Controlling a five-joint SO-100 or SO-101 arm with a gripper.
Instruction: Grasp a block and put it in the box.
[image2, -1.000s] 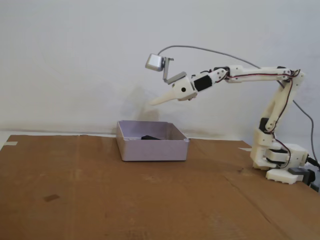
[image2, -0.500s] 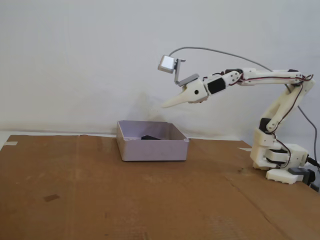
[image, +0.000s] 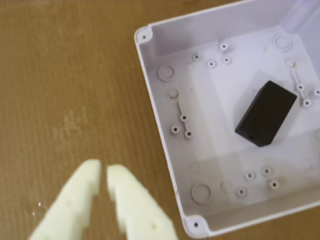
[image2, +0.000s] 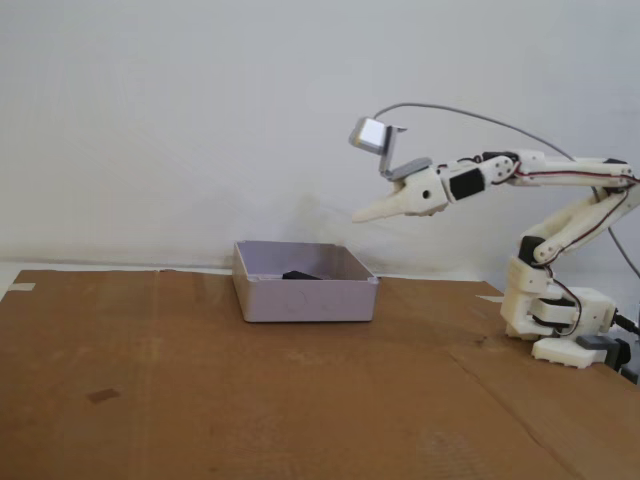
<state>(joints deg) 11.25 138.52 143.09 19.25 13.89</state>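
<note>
In the wrist view, the block (image: 265, 113) lay flat on the floor of the box (image: 165, 125), toward the middle and clear of every wall, with nothing touching it. So the main work looked done: the block was in the box, and judging from that, only pulling the arm away seemed left. The fingers (image: 102, 176) entered from the bottom edge, over bare brown cardboard to the left of the box. The tips stood nearly together, with only a thin slit between them. They held nothing and touched nothing.

In the fixed view, the box (image2: 305, 298) sat on the cardboard-covered worktop (image2: 200, 400), and a dark sliver of the block (image2: 298, 274) showed just above its near wall. The fingers (image2: 362, 215) hung high in the air, their tips above the right end of the box, clear of it and pointing left and slightly down. From this side they read as one pale wedge, empty, and the slit between them could not be made out. The arm's base (image2: 560, 320) stood at the right of the worktop.
</note>
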